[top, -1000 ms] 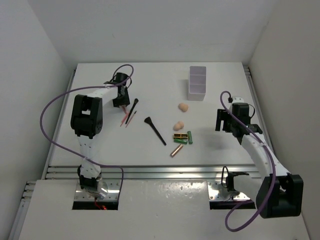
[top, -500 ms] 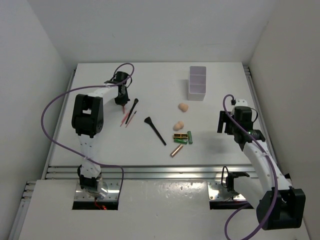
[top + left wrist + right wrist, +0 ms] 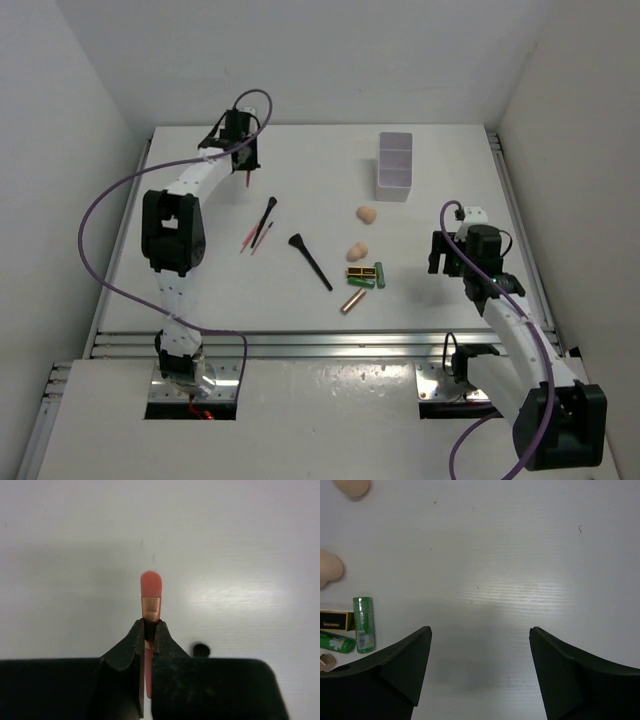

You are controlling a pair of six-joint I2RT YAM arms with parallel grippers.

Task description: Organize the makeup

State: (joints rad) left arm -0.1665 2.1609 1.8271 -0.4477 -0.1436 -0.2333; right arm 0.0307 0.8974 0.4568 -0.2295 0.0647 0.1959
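- White walls close in a white desk (image 3: pixel 260 300); a white rectangular three-compartment box (image 3: pixel 394 186) stands near its far edge, right of centre.
- Near the far-left corner the left hand (image 3: pixel 244 163) hangs above the desk, pinched tight on a slim red-stemmed applicator with a copper collar and rounded pink tip (image 3: pixel 151 597). The collar and tip poke out past the fingertips.
- Toward the right edge the right hand (image 3: pixel 480 630) stands wide and holds nothing, over bare desk.
- Across the middle lie a thin black brush (image 3: pixel 311 261), a second black brush (image 3: pixel 264 218), slim red pencils (image 3: pixel 250 238), two peach rounded sponges (image 3: pixel 368 214), a gold-black tube (image 3: pixel 360 272), short green tubes (image 3: pixel 380 275) and a copper tube (image 3: pixel 352 302).
- Risk, as I judge it: the applicator is gripped on a narrow stem close to one end, so it could pivot or slide out during the long carry to the box.
- A tilted applicator could catch the box rim and nudge the light box, or drop outside it.
- Both arms reaching toward the middle at once could clash.
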